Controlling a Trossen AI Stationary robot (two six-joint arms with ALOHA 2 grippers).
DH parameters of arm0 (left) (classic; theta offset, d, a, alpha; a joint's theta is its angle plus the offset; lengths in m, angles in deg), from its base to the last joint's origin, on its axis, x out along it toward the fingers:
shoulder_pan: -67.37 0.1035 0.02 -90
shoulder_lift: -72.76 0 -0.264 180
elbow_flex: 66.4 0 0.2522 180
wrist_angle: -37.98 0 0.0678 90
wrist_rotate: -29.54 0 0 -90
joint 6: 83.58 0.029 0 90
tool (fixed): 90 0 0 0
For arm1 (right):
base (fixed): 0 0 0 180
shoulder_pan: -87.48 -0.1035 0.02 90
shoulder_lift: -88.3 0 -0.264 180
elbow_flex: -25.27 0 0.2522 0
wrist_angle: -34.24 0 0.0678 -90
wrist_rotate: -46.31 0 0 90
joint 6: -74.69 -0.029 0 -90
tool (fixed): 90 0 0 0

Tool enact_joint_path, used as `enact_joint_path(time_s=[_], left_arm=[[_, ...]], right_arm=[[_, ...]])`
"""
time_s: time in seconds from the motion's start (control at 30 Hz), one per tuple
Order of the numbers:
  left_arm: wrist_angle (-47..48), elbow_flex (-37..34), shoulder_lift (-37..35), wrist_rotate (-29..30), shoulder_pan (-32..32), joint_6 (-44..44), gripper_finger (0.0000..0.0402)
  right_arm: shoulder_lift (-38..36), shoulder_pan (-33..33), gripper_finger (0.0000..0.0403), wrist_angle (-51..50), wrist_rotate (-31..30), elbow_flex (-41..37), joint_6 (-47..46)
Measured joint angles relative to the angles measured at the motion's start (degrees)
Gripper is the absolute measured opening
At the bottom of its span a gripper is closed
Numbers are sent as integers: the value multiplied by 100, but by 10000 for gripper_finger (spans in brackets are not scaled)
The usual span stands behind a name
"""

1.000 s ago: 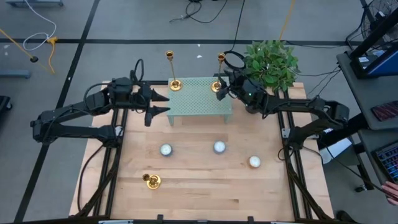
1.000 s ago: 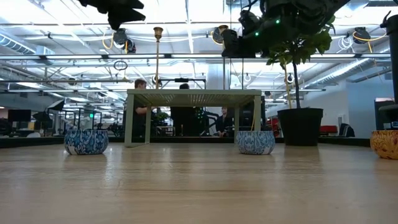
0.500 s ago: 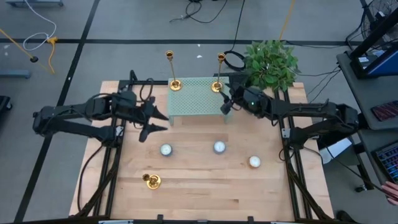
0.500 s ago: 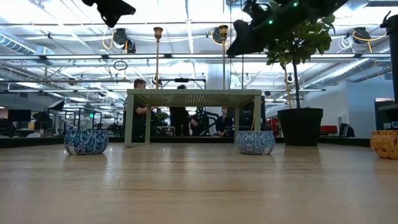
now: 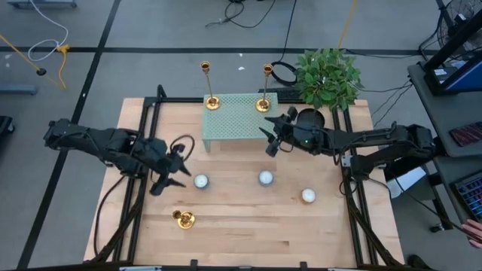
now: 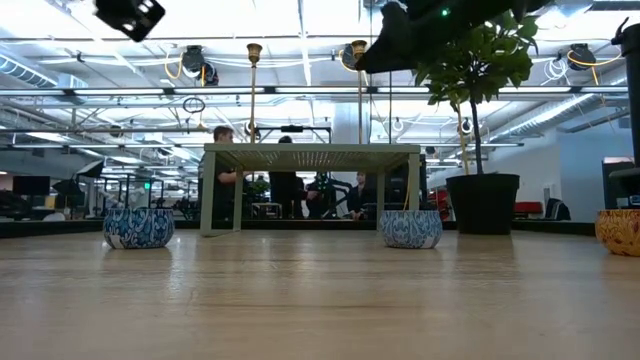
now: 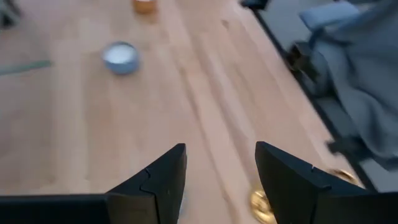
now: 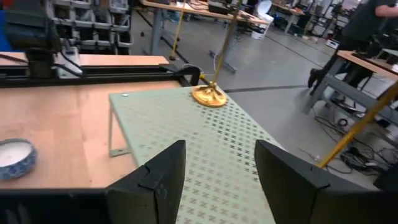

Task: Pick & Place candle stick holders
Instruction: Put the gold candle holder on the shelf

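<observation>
Your right gripper (image 5: 273, 141) has let go and backed off, open; two holders (image 5: 211, 102) stand on the far-edge shelf (image 5: 239, 124). Left gripper (image 5: 167, 175), open, has swung toward the third holder (image 5: 183, 218) near the front edge.

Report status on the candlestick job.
Both grippers open, empty: left gripper over table's near-left, right gripper beside green stand. Two candlesticks on stand; third candlestick on table.

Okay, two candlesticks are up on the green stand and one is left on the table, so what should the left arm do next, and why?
Probably lower the left gripper toward the third candlestick near the table's front edge. Its fingers are open and empty, that candlestick is the only one not yet on the green stand, and the right gripper sits farther off by the stand.
</observation>
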Motion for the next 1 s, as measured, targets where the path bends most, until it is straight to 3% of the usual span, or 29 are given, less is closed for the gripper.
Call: enact_joint_path(time_s=[0.17, 0.4, 0.63, 1.0], left_arm=[[253, -2, 0, 105, -639, -676, 200], [147, -99, -4, 1196, -1513, -1199, 200], [-150, -903, -298, 2164, -2425, -2244, 200], [-1034, -1920, -805, 2295, -3204, -3406, 200]], right_arm=[[0, -178, 183, 0, 2, 0, 43], [2, -307, 179, 13, 2, 0, 6], [2, -369, 178, 13, 4, 0, 39], [2, -364, 172, 9, 17, 0, 39]])
